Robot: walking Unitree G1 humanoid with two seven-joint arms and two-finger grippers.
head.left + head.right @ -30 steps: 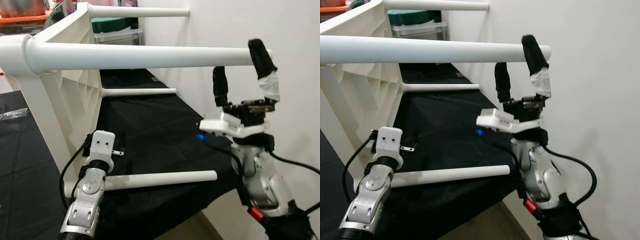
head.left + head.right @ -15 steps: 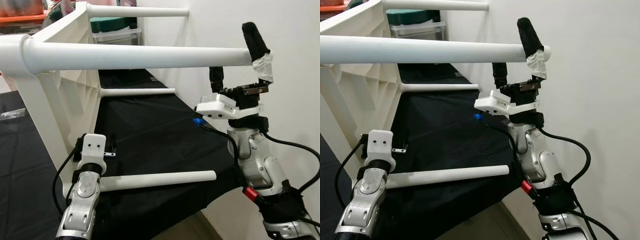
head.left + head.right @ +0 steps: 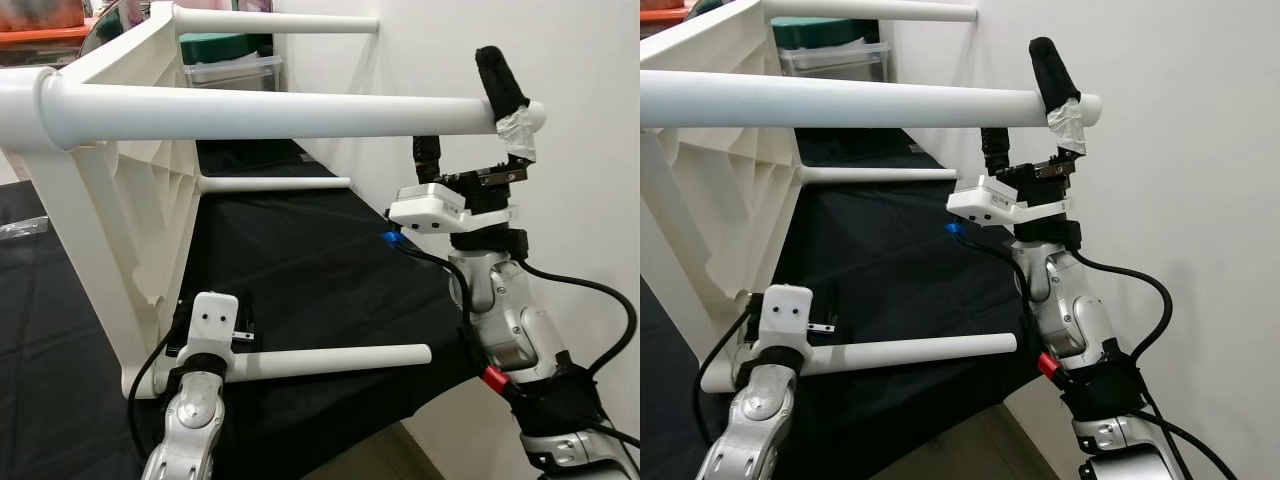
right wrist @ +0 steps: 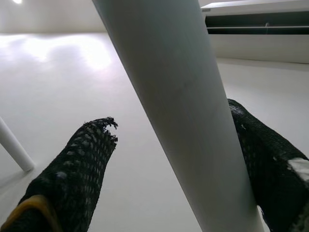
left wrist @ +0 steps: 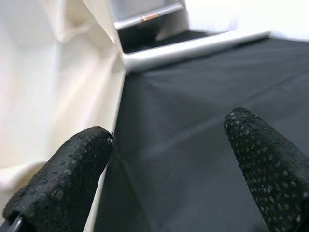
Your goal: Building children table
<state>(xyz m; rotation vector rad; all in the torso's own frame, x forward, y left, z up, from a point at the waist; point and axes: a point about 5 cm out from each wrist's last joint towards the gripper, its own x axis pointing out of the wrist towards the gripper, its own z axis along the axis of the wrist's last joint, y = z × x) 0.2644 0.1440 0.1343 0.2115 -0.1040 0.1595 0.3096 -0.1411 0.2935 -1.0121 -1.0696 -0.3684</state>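
On the black-clothed worktop (image 3: 330,270): white plastic children's table (image 3: 120,190) lies on its side, four round legs pointing toward the wall.
Right end effector (image 3: 462,118): spread wide, straddling the upper near leg (image 3: 280,112) near its tip; rear finger half hidden.
Left end effector (image 5: 169,164): fingers apart, empty, beside the lower near leg (image 3: 330,358); hidden behind its wrist from the head views.

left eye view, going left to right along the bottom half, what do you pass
white table frame → left gripper → lower table leg → right arm reaching up, its right gripper around the upper table leg → white wall
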